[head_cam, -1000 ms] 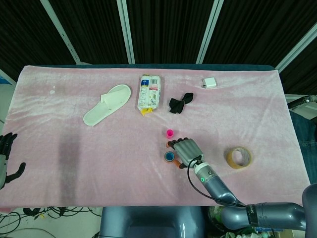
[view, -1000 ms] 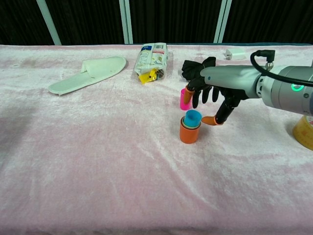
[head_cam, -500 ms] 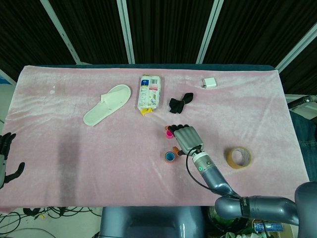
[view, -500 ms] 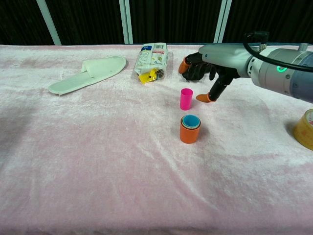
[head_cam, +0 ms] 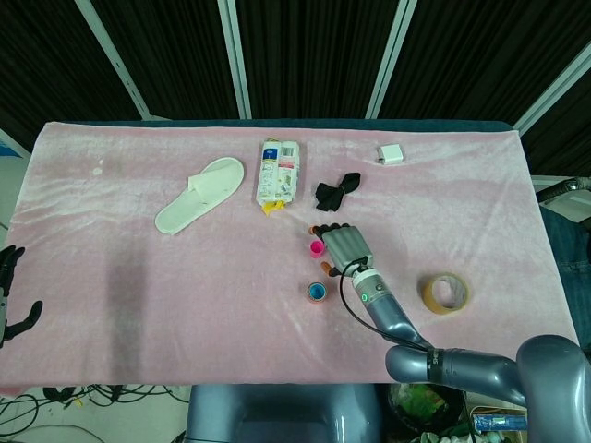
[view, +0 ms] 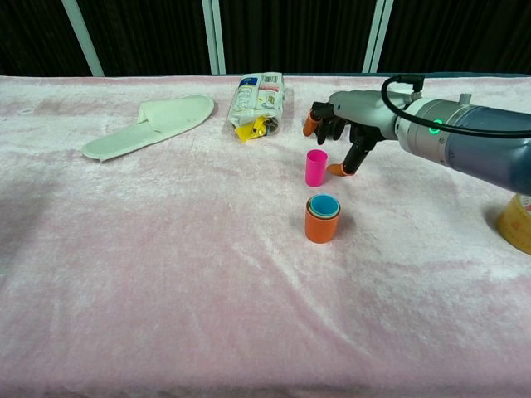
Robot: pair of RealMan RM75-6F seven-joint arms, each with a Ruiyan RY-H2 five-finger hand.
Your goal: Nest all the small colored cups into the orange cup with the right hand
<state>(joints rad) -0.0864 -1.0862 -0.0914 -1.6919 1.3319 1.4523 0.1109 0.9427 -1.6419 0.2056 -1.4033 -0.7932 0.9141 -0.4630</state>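
Note:
The orange cup (view: 322, 224) stands upright on the pink cloth with a blue cup (view: 323, 204) nested in it; the head view shows the same pair, the orange cup (head_cam: 316, 293). A pink cup (view: 316, 167) stands alone just behind it, and the pink cup (head_cam: 317, 247) also shows from above. My right hand (view: 342, 126) hovers over and to the right of the pink cup, fingers spread, holding nothing. Its thumb tip (view: 336, 170) is close to the cup's right side. My right hand (head_cam: 343, 247) sits right of the cup. My left hand (head_cam: 9, 291) rests at the left edge, holding nothing.
A white slipper (view: 149, 123), a snack packet (view: 257, 95) and a black cloth (head_cam: 336, 191) lie behind the cups. A white charger (head_cam: 391, 153) is at the back right. A tape roll (head_cam: 445, 293) lies to the right of my right arm.
My right hand left the orange cup, moved away from me to the pink cup and came down beside it. The blue cup stays nested in the orange cup.

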